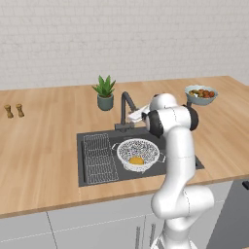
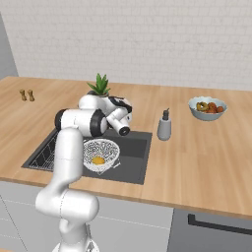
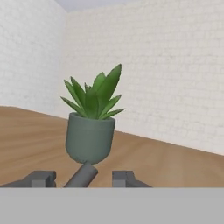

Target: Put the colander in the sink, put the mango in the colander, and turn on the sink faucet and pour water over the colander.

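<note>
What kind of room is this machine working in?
Most likely a kitchen, and a computer-rendered one: a wooden counter holds a dark sink with a faucet, and a bowl of fruit stands nearby.

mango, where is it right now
The mango lies inside the colander, which sits in the sink right of the wire rack, in front of the faucet.
</note>
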### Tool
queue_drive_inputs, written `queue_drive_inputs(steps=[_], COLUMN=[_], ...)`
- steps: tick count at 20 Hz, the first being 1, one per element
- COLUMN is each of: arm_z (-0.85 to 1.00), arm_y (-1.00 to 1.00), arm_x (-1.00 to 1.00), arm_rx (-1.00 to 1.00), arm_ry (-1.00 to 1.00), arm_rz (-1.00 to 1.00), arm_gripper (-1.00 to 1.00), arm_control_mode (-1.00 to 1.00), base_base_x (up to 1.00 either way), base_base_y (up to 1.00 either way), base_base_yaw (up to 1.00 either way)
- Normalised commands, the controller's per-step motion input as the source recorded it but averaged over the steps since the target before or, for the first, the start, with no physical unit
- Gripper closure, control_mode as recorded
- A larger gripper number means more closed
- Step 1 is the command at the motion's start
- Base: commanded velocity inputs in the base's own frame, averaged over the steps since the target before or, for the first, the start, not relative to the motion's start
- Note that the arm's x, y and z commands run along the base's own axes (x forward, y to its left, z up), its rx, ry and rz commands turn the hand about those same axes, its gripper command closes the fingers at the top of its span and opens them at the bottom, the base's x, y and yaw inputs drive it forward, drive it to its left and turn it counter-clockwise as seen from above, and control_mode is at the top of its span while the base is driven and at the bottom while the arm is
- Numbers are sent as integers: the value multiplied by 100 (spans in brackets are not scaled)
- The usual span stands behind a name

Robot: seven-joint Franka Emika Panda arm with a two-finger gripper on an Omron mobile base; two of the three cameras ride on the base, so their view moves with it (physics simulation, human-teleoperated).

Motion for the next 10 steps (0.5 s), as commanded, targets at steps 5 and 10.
queue_drive_inputs(steps=[5,10], arm_z=[-27,-32], arm_y=[-80,-76], arm_x=[1,0], arm_rx=[0,0], arm_ry=[0,0], arm_rz=[0,0], arm_gripper=[100,100], arm_control_mode=[-100,-100], base_base_x=[0,0], base_base_y=[0,0], base_base_yaw=[0,0])
